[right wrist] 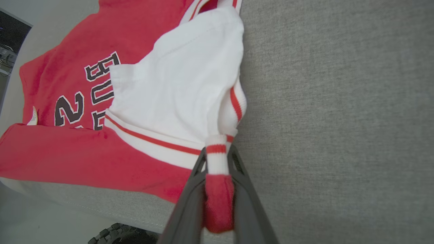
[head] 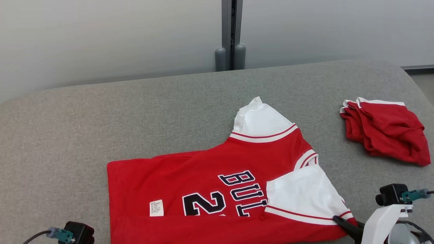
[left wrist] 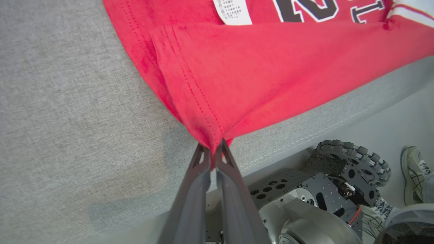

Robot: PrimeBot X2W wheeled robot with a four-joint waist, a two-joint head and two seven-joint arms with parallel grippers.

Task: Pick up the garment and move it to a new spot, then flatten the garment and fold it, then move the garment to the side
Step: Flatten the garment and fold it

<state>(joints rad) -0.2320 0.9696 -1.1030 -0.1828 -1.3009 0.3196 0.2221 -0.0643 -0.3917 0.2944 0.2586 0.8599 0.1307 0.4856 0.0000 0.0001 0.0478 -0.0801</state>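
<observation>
You have a red and white jersey (head: 162, 179) lying along the near edge of a grey upholstered surface (head: 101, 112), with its near side folded over. Your left gripper (left wrist: 212, 146) is clamped on a red hem corner. Your right gripper (right wrist: 217, 153) is clamped on a bunched sleeve cuff. A folded red garment (head: 383, 132) lies well apart, at the far right.

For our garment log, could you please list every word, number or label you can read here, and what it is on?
"BUL": dark, white-edged letters on the red jersey; the rest is hidden under the folded white sleeve.
"2": same style, on the jersey; anything further is hidden by a fold.
White label on the jersey: print too small to read.
Other red garment: no text seen.
</observation>
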